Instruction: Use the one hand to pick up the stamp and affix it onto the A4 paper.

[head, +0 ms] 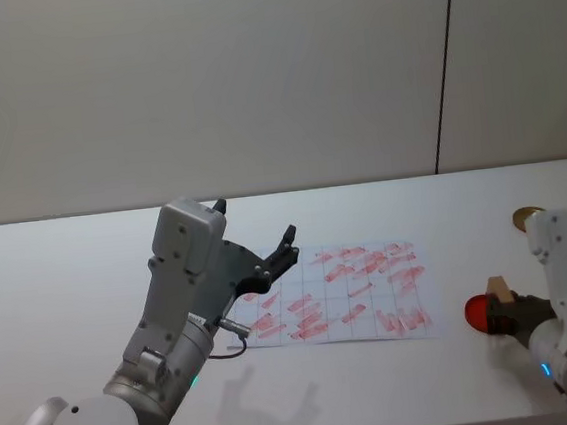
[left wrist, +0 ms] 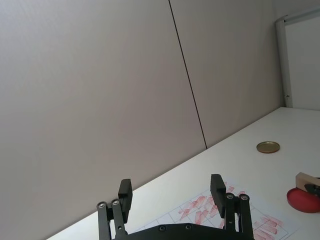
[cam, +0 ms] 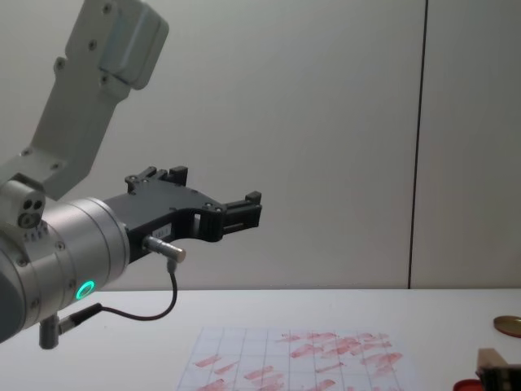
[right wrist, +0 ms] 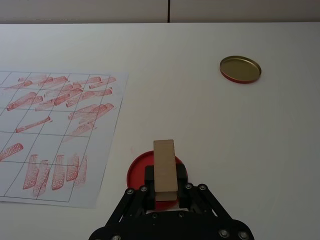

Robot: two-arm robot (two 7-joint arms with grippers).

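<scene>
Closest to the camera in the right wrist view is the right end effector (right wrist: 165, 192). It is pinching the stamp (right wrist: 164, 172) between its two black fingers. The stamp sits over the red ink pad (right wrist: 136, 172) on the white counter (right wrist: 210, 130), and I cannot tell if its bottom is touching the ink.

So the picking-up part looks done. I think the stamp is getting ink now. It is not yet on the A4 paper (right wrist: 60, 125), which lies near the pad, on the robot's left side of it. What is left is to carry the stamp over and press it down.

The stamp is a small, pale wooden block with flat sides. The paper has a grid of thin lines and lots of smeary red marks. A round gold lid (right wrist: 240, 69) lies farther off.

The left end effector (head: 280, 254) is up in the air above the paper's left end, with its fingers spread and nothing in them.
</scene>
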